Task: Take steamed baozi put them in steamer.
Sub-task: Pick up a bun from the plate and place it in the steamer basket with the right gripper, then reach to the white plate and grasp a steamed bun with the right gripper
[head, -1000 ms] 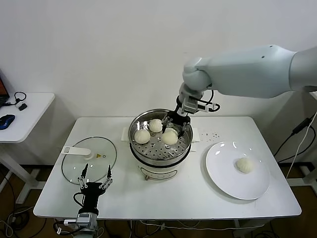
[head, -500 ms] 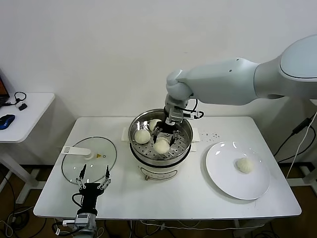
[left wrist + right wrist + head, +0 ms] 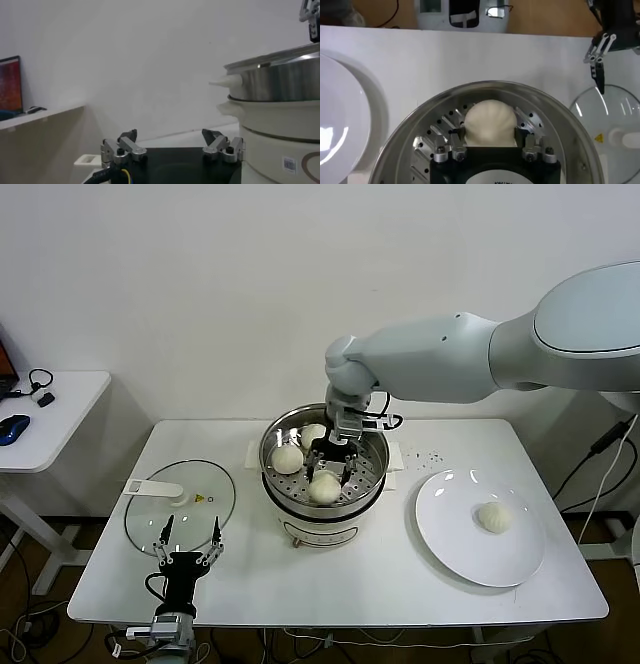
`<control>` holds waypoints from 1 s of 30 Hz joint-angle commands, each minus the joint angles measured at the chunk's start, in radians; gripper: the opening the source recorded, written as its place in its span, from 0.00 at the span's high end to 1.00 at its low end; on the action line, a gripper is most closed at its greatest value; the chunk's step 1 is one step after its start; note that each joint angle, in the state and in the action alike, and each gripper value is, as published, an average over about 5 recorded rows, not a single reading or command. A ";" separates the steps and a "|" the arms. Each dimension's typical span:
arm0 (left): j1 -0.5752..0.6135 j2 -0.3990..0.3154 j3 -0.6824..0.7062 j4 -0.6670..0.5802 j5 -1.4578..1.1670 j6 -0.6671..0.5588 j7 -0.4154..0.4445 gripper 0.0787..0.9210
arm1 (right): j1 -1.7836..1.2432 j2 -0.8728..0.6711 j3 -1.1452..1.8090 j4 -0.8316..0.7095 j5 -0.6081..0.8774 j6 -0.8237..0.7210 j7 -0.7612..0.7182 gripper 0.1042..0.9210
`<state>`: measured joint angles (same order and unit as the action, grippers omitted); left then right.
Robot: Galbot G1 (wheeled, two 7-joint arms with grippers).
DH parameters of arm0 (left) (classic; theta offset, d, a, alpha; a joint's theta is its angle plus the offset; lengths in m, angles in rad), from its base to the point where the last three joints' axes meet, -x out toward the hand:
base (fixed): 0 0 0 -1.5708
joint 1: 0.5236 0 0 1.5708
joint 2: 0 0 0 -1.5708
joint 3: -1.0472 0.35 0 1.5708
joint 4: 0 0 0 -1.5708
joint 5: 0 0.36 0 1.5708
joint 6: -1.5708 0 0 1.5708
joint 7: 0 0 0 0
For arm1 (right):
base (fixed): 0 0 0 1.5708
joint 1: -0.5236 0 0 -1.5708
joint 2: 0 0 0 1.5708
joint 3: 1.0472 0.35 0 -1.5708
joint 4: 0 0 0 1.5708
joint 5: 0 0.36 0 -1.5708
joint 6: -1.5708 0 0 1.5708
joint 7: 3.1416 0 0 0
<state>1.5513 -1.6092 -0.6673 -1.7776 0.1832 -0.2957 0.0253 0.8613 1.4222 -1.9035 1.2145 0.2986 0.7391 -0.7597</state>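
1. The steamer (image 3: 323,469) is standing at the centre of the head view on the white table (image 3: 400,569); its perforated tray (image 3: 432,131) is showing in the right wrist view.
2. The right hand (image 3: 331,466) is reaching down into the steamer from the upper right of the head view, with the right arm (image 3: 470,364) crossing the frame above the table.
3. The front bun (image 3: 324,487) is sitting on the tray between the fingers of the right hand. In the right wrist view this bun (image 3: 490,123) is lying between the two fingertips (image 3: 455,137), which are standing just beside its flanks; whether they are pressing it or slightly clear cannot be told.
4. A second bun (image 3: 288,459) is resting on the tray at the left of the steamer, and a third bun (image 3: 314,433) is resting at the back, partly hidden behind the right hand.
5. The fourth bun (image 3: 494,517) is lying on the white plate (image 3: 450,539) at the right of the head view, well apart from the steamer.
6. The glass lid (image 3: 200,519) with its white handle is lying flat on the table at the left of the steamer.
7. The left hand (image 3: 189,536) is hanging at the lower left of the head view, over the near edge of the lid, with its fingers (image 3: 126,146) spread apart and holding nothing.
8. A side table (image 3: 60,409) is standing at the left edge of the head view.
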 commanded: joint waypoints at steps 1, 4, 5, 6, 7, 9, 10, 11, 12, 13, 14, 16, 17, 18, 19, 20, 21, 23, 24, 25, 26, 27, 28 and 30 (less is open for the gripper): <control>-0.001 -0.005 -0.001 0.000 -0.001 0.001 0.000 0.12 | -0.002 0.013 -0.006 -0.014 0.019 0.008 -0.001 0.26; -0.002 -0.005 -0.003 0.000 -0.001 0.001 0.000 0.12 | 0.009 0.013 -0.012 -0.013 0.038 0.012 -0.012 0.17; -0.002 -0.005 -0.003 0.001 0.000 0.001 0.000 0.12 | 0.015 0.013 -0.014 -0.011 0.048 0.014 -0.015 0.15; -0.002 -0.006 -0.003 0.001 0.000 0.001 0.000 0.12 | 0.021 0.012 -0.018 -0.009 0.058 0.016 -0.017 0.14; -0.002 -0.006 -0.003 0.001 0.000 0.001 0.000 0.12 | 0.028 0.011 -0.021 -0.007 0.068 0.019 -0.020 0.13; -0.002 -0.007 -0.002 0.001 0.002 0.002 0.000 0.12 | 0.044 0.007 -0.028 -0.005 0.085 0.024 -0.026 0.12; -0.002 -0.008 -0.001 0.001 0.003 0.002 0.000 0.12 | 0.053 0.004 -0.034 -0.006 0.094 0.025 -0.031 0.12; -0.002 -0.008 0.000 0.000 0.004 0.003 0.001 0.12 | 0.064 0.000 -0.043 -0.007 0.107 0.024 -0.038 0.12; -0.002 -0.009 0.002 -0.001 0.005 0.003 0.001 0.12 | 0.075 -0.004 -0.054 -0.009 0.122 0.020 -0.046 0.12; -0.002 -0.010 0.003 -0.002 0.006 0.004 0.001 0.12 | 0.088 -0.010 -0.066 -0.009 0.141 0.012 -0.057 0.12; -0.002 -0.011 0.004 -0.003 0.006 0.005 0.001 0.12 | 0.099 -0.017 -0.079 -0.009 0.161 0.001 -0.068 0.12; -0.002 -0.011 0.007 -0.005 0.007 0.006 0.001 0.12 | 0.123 -0.038 -0.106 -0.005 0.203 -0.034 -0.091 0.12; -0.001 -0.012 0.008 -0.006 0.008 0.007 0.001 0.12 | 0.135 -0.052 -0.118 0.000 0.221 -0.056 -0.102 0.12; -0.001 -0.012 0.008 -0.006 0.008 0.007 0.002 0.12 | 0.148 -0.066 -0.131 0.006 0.233 -0.078 -0.111 0.12; -0.001 -0.012 0.009 -0.006 0.008 0.007 0.002 0.12 | 0.162 -0.082 -0.144 0.014 0.243 -0.101 -0.119 0.12; -0.001 -0.011 0.010 -0.006 0.009 0.007 0.002 0.12 | 0.175 -0.097 -0.155 0.024 0.248 -0.123 -0.125 0.12; -0.002 -0.011 0.011 -0.005 0.010 0.007 0.002 0.12 | 0.189 -0.113 -0.167 0.037 0.254 -0.147 -0.130 0.12; -0.003 -0.011 0.012 -0.002 0.011 0.007 0.002 0.12 | 0.214 -0.144 -0.192 0.064 0.273 -0.198 -0.136 0.12; -0.003 -0.011 0.013 0.000 0.011 0.007 0.001 0.12 | 0.225 -0.161 -0.204 0.079 0.287 -0.228 -0.137 0.12; -0.003 -0.011 0.014 0.002 0.012 0.007 0.001 0.12 | 0.238 -0.181 -0.218 0.097 0.302 -0.266 -0.137 0.12; -0.003 -0.011 0.015 0.003 0.012 0.007 0.001 0.12 | 0.250 -0.204 -0.231 0.117 0.315 -0.308 -0.137 0.12; -0.003 -0.011 0.016 0.003 0.013 0.006 0.001 0.12 | 0.262 -0.225 -0.242 0.136 0.328 -0.350 -0.136 0.12; -0.003 -0.011 0.018 0.003 0.013 0.006 0.001 0.12 | 0.273 -0.250 -0.254 0.155 0.339 -0.396 -0.133 0.12; -0.002 -0.011 0.020 0.003 0.013 0.005 0.002 0.12 | 0.294 -0.302 -0.282 0.187 0.351 -0.488 -0.127 0.12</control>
<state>1.5484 -1.6092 -0.6507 -1.7760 0.1954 -0.2893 0.0266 1.0392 1.2989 -2.0634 1.2773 0.5313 0.5718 -0.8624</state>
